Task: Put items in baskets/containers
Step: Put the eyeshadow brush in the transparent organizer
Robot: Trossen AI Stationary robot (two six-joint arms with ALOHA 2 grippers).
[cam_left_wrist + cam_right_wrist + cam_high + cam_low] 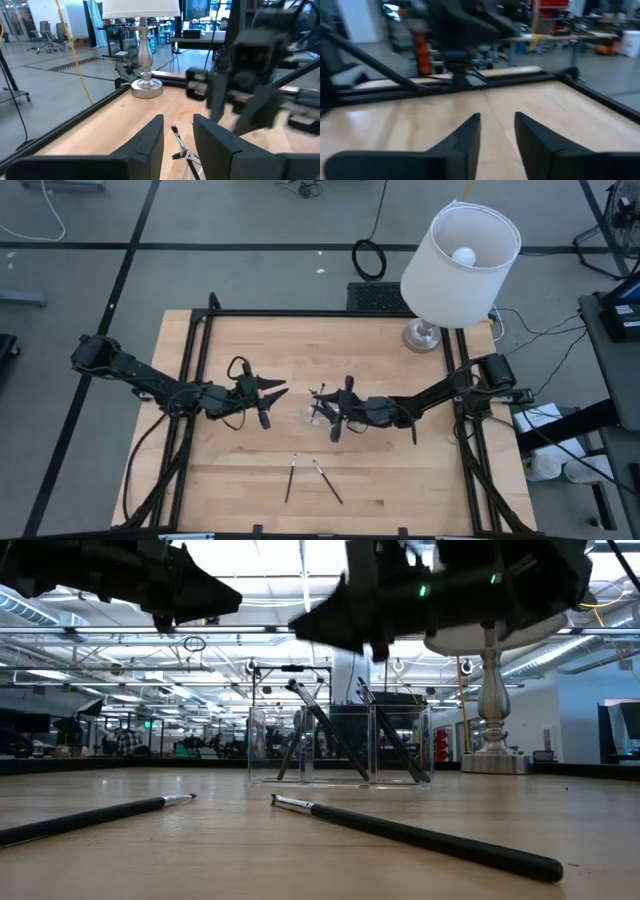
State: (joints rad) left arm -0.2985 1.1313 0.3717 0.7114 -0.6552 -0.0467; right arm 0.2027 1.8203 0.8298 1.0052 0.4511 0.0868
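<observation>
My right tool point(322, 412) hangs open and empty over the clear tray point(316, 413) mid-surface, sticks leaning inside. Two sticks point(291, 477) lie at six o'clock; best lift clear first. Left tool point(277, 390) waits open at nine. Lamp point(459, 252) crowds one o'clock.

Grey floor point(250, 275) crossed by dark tape lines — cables trailing. A white-shaded lamp point(460, 255), unlit, on the wooden table point(400, 490). Beyond, open workshop, office chairs point(47, 35), bright ceiling lights point(270, 565).
</observation>
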